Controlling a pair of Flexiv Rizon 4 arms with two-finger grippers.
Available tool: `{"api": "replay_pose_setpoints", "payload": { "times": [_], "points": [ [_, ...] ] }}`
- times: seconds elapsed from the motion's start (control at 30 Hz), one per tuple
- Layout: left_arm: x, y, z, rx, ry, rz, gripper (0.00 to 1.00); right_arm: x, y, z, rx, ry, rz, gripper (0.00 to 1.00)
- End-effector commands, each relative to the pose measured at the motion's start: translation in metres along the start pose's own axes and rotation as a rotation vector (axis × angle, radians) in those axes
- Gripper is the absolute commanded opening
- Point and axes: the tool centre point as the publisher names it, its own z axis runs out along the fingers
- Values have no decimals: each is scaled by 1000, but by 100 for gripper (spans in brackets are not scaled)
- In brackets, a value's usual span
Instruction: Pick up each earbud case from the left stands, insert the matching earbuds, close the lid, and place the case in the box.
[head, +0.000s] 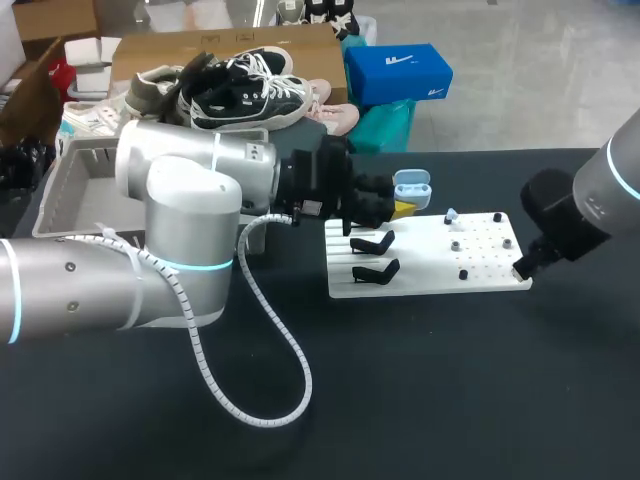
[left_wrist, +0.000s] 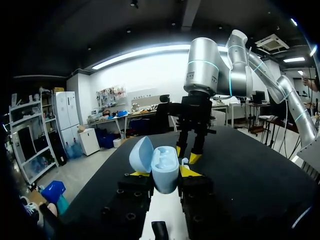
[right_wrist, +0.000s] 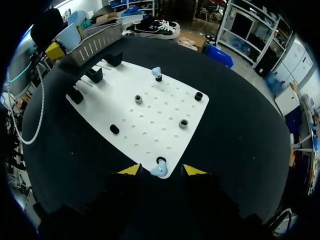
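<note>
The grey box (head: 85, 152) sits at the far left of the table, mostly hidden behind the left arm. The left gripper (left_wrist: 163, 172) is held above the left end of the white board (head: 430, 265), its jaws clamped on the sides of a pale blue earbud case (left_wrist: 165, 162). The case's lid (left_wrist: 141, 154) is swung open to the far side. Two black stands (head: 373, 243) at the board's left end are empty.

At the board's near right corner, the right gripper (right_wrist: 161, 170) has its jaws apart on either side of a pale blue earbud (right_wrist: 159, 171), which sits on a black peg (right_wrist: 161, 161). Neither tip appears to touch it. A second earbud (right_wrist: 156, 71) waits on a peg at the far edge.

The step in hand looks to be taking this corner earbud. The jaws should close evenly on its body, then lift it straight up off the peg so it does not tip or twist. The case should stay level, open side up, while the earbud is carried over.

From above, the right gripper hides the corner earbud. The case's pockets are empty. The earbud's stem is too small to show which way it points.
</note>
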Motion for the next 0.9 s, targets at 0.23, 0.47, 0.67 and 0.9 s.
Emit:
{"api": "replay_pose_setpoints", "payload": {
  "times": [0.23, 0.47, 0.67, 0.9],
  "points": [
    [0, -1, 0, -3, -2, 1, 0, 2, 6, 0, 7, -4, 14, 45],
    [0, -1, 0, -3, -2, 1, 0, 0, 5, 2, 9, -3, 20, 39],
    [0, -1, 0, -3, -2, 1, 0, -1, 5, 6, 5, 5, 23, 36],
    [0, -1, 0, -3, -2, 1, 0, -1, 5, 6, 6, 6, 27, 19]
  ]
}}
